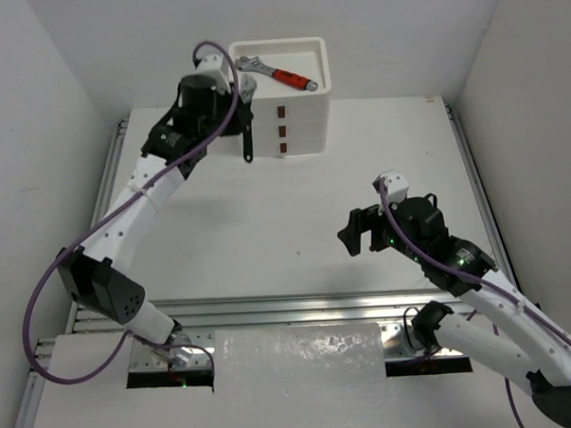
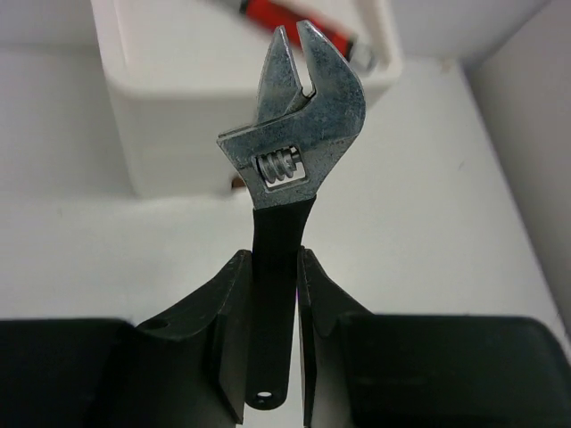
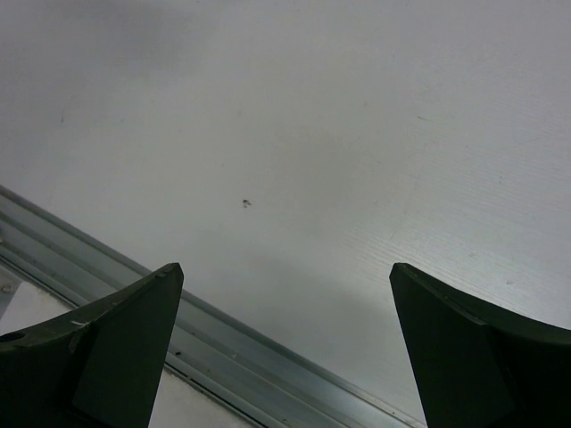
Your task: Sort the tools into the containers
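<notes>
Steel adjustable wrenches: 2, one red-handled wrench and one black-handled wrench
White plastic drawers, dark red-brown handles: 3
Shallow white rimmed tray: 1

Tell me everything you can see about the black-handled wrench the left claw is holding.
The steel adjustable wrench with a black handle is clamped by its handle between the left claw's fingers. Its dull grey head shows a worm screw and slightly open jaws, pointing toward the white plastic drawer unit. A hole pierces the handle end. Nothing else touches it.
</notes>
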Motion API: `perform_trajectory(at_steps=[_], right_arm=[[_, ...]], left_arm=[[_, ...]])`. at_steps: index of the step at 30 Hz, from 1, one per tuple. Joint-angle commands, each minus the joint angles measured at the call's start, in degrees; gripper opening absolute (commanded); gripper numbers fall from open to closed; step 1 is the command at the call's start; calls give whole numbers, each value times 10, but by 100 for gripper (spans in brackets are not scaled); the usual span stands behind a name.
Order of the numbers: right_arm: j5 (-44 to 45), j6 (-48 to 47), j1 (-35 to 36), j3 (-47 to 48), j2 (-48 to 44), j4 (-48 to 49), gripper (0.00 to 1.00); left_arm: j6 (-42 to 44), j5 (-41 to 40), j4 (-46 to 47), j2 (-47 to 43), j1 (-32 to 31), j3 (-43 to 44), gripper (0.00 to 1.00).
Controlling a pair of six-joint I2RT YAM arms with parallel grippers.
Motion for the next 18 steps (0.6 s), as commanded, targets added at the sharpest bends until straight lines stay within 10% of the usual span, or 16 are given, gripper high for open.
perform_trajectory(at_steps=[1, 7, 18], right_arm=[[20, -13, 1, 23, -11, 1, 99], [31, -16, 1, 22, -4, -6, 99], [11, -9, 1, 0, 3, 3, 99]], left_arm=[[7, -33, 48, 41, 8, 123, 0], [-84, -3, 48, 165, 30, 303, 0], [-252, -16, 261, 285, 45, 339, 0]])
